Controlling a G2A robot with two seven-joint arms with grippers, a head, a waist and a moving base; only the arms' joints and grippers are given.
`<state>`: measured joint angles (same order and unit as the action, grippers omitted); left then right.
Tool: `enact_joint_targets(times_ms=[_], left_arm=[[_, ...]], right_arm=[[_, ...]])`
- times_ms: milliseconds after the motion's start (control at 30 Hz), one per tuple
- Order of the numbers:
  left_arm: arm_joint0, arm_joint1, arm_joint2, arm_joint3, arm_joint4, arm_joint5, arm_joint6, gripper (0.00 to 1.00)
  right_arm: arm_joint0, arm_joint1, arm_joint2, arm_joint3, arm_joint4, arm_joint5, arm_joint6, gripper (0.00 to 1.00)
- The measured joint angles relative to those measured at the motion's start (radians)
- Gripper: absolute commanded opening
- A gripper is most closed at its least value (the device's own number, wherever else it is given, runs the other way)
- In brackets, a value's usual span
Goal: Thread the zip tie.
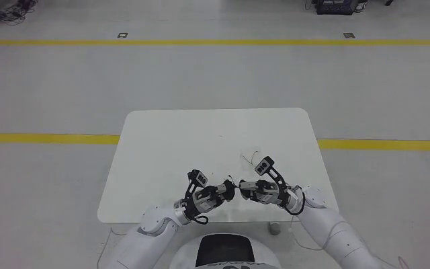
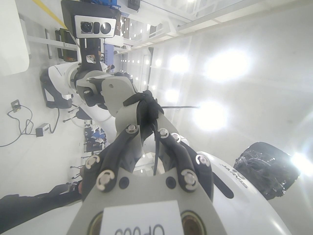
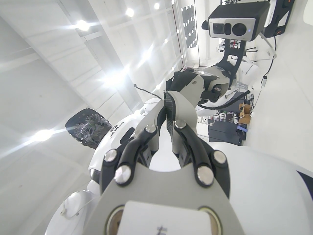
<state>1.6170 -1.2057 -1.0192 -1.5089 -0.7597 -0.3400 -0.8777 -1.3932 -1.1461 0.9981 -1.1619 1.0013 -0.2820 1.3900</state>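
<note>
Clearly left hand (image 2: 148,114) pinches zip tie (image 2: 181,107).

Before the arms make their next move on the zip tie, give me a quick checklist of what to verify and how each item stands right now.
1. Left gripper grips the zip tie: ok, the black strap runs between its shut fingers.
2. Right gripper grips the strap: cannot tell. Its fingers are shut, but what lies between the pads is hidden.
3. Grippers face each other tip to tip: ok, above the table, near its front edge.
4. Tip passed through the head: cannot tell, the fingertips cover the joint.
5. Free tail clear: ok, it sticks out sideways and touches nothing.
</note>
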Motion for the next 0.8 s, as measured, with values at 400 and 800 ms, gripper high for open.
enact_joint_targets(times_ms=[400,800], left_arm=[[-0.003,-0.001,0.003,0.007,-0.001,0.000,0.007,0.00],[-0.002,-0.001,0.003,0.006,-0.004,0.000,0.008,0.00]], right_arm=[[-0.011,0.005,0.018,-0.004,0.004,-0.001,0.000,0.00],[-0.020,0.010,0.033,-0.007,0.000,0.000,0.000,0.00]])
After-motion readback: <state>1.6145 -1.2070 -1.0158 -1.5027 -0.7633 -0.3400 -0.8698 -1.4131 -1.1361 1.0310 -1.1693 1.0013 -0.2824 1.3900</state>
